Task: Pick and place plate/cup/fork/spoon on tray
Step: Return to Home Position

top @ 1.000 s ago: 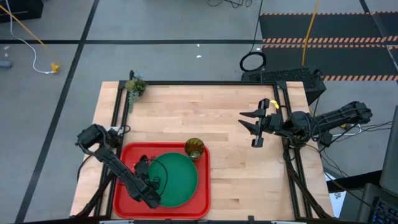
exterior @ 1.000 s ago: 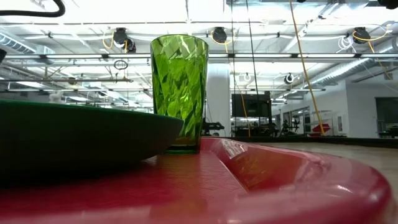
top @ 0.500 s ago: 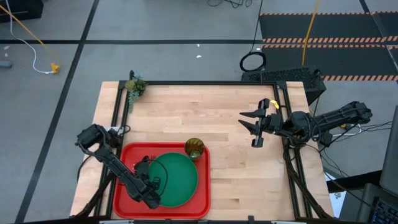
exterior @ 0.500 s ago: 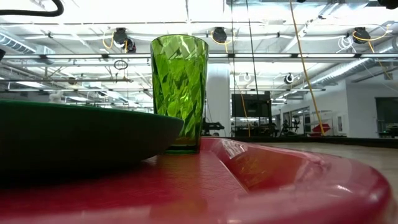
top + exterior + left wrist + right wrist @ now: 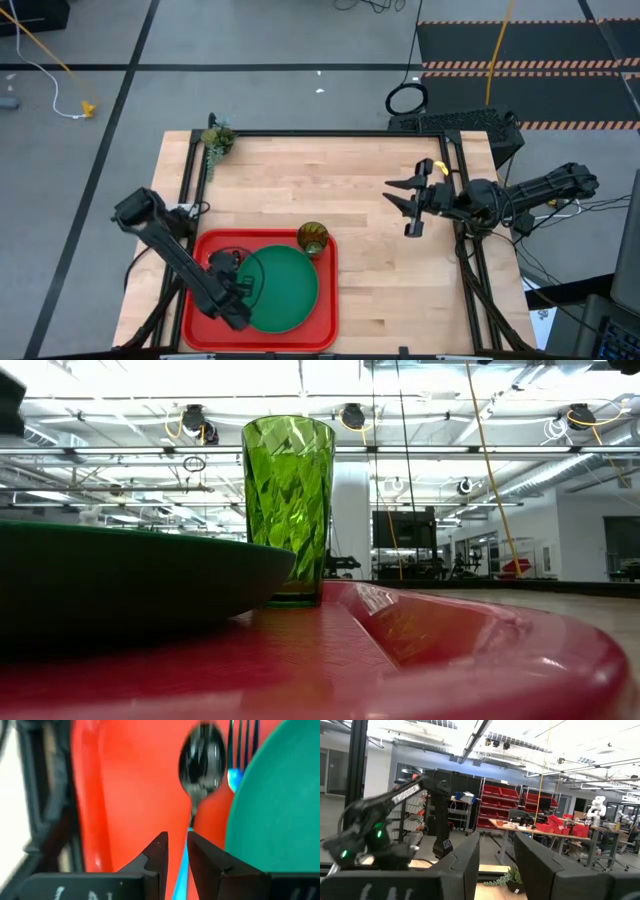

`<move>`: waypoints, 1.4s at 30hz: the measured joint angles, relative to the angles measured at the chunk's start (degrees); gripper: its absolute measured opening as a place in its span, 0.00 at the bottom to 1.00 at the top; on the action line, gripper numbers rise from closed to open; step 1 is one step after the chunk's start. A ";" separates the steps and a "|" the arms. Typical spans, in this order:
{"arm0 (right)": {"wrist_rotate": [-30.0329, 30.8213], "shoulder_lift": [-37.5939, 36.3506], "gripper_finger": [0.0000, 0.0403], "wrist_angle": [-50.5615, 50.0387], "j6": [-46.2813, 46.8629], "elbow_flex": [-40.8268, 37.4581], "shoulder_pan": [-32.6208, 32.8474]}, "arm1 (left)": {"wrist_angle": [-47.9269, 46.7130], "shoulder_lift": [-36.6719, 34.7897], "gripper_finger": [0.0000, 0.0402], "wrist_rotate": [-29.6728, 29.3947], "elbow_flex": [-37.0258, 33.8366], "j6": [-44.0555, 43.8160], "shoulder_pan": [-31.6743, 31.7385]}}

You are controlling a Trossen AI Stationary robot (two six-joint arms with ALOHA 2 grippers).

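Note:
The red tray (image 5: 205, 250) lies at the table's near left. On it rest the dark-green plate (image 5: 282, 288) and the olive-green cup (image 5: 313, 238), which stands upright at the tray's far right corner. In the left wrist view the spoon (image 5: 201, 760) and the fork (image 5: 242, 740) lie on the tray (image 5: 125, 780) beside the plate (image 5: 280, 805). My left gripper (image 5: 177, 836) hovers low over the spoon's light-blue handle (image 5: 182, 870). Its fingers are a little apart, one on either side of the handle. My right gripper (image 5: 402, 207) is open and empty above the table's right side.
A small leafy sprig (image 5: 216, 140) lies at the table's far left corner. A black frame runs along the table's edges (image 5: 330, 133). Bare wood lies between the tray and my right gripper. In the low view the cup (image 5: 288, 500) stands behind the plate (image 5: 120, 580).
My left arm has risen a little, its gripper shifting slightly with it over the tray's left part. The plate, cup and right arm have kept still.

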 joint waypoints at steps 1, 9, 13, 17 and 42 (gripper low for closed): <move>0.00 0.00 0.29 -0.39 0.00 0.00 0.00 | -1.74 -1.08 0.18 -0.75 0.48 0.00 0.06; -0.13 0.00 0.29 -5.91 2.04 0.00 0.00 | -8.98 -11.09 0.12 -25.68 1.30 8.46 0.29; -0.17 0.01 0.29 -10.62 4.82 0.00 0.00 | -10.19 -14.79 0.09 -40.14 1.30 17.63 1.75; -0.17 0.02 0.28 -12.03 5.89 0.00 0.00 | -10.24 -18.04 0.05 -47.98 1.30 28.41 4.53; -11.01 -11.34 0.00 -25.34 5.56 0.00 -3.14 | 36.80 -31.46 0.02 -44.40 0.40 116.07 27.45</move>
